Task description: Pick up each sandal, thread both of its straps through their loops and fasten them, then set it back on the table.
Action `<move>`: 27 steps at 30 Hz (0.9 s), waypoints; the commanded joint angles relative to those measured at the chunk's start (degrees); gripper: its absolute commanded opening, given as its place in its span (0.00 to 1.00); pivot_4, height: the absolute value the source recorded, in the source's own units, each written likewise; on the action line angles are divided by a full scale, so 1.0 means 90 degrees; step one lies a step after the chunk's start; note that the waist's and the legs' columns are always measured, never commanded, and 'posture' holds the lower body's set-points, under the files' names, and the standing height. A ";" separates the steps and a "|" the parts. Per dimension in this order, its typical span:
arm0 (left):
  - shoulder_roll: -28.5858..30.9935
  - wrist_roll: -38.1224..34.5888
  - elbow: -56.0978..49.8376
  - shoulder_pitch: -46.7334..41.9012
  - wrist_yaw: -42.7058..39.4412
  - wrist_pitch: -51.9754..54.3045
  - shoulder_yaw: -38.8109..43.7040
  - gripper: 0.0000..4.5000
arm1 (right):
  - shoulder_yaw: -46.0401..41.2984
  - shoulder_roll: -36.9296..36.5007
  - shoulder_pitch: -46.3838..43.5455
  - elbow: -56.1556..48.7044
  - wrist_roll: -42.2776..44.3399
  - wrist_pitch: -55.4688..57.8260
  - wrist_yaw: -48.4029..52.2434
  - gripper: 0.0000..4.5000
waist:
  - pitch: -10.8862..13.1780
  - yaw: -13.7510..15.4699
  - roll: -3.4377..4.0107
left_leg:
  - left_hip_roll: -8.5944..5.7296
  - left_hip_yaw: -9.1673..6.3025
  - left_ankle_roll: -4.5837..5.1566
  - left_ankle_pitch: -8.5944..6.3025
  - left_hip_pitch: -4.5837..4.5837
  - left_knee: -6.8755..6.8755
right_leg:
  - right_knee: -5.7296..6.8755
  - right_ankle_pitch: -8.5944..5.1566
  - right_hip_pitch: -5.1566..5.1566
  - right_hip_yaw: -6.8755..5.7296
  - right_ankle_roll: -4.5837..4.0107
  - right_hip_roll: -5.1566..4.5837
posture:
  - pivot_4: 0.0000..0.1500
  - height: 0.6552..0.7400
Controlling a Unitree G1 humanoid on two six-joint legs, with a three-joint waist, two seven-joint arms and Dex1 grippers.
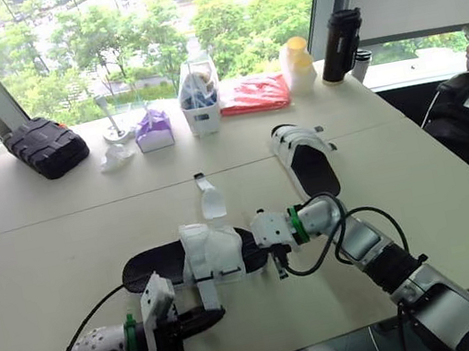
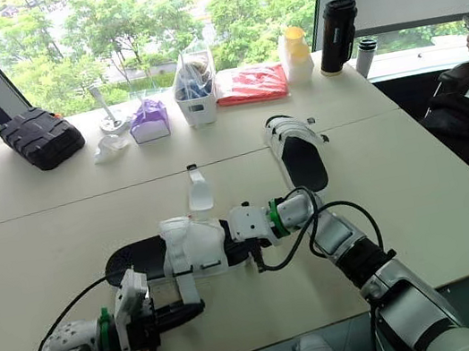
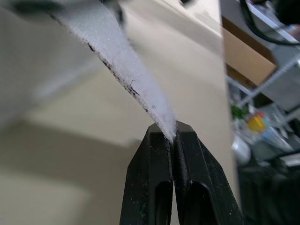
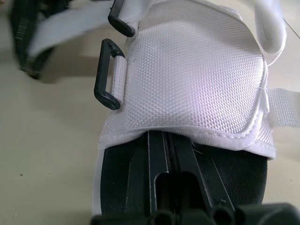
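Left pincer [image 3: 171,136] was clenched on the strap [image 3: 126,70] tip; right pincer [image 4: 165,140], closed empty, lay on the sandal [image 1: 151,267], robot-side of the other sandal [image 1: 310,167]. Soft, floppy webbing, I reckoned: grip near its end.

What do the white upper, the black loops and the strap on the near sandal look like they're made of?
The white upper: woven synthetic fabric, probably nylon; a matte basket-weave grain with stitched edging shows. The black loops: smooth, slightly glossy moulded plastic, by the look. The strap, pinched in the left end effector: fuzzy white face, likely hook-and-loop fabric, with a fraying edge.
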 commanded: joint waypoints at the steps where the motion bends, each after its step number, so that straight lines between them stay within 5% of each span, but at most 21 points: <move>1: 0.0288 0.0060 -0.0380 0.0536 -0.0188 0.0050 -0.0246 0.01 | 0.0185 0.0016 0.0090 0.0097 -0.0198 0.0088 0.0018 0.00 | 0.0000 0.0005 0.0000 | 0.0000 0.0000 0.0000 0.0000 0.0000 0.0001 | 0.0000 0.0000 0.0000 0.0000 0.0000 0.0000 | 1.00 1.00; 15: 0.1253 -0.0516 -0.1625 0.0559 -0.0286 0.0136 0.0558 0.01 | 0.0206 0.0154 -0.0031 0.0368 -0.0245 -0.0108 -0.0060 0.00 | 0.0003 0.0002 0.0000 | 0.0011 0.0010 0.0001 -0.0001 -0.0004 0.0002 | -0.0003 -0.0003 0.0000 -0.0003 -0.0002 0.0010 | 1.00 1.00; 27: 0.0959 -0.1569 -0.0989 -0.1695 0.0627 0.1242 0.1089 0.01 | 0.0190 0.0254 -0.0146 0.0570 -0.0299 -0.0246 -0.0081 0.00 | 0.0003 -0.0012 -0.0001 | 0.0061 0.0027 0.0001 0.0000 0.0003 0.0007 | -0.0001 0.0027 -0.0003 -0.0006 -0.0028 0.0061 | 1.00 1.00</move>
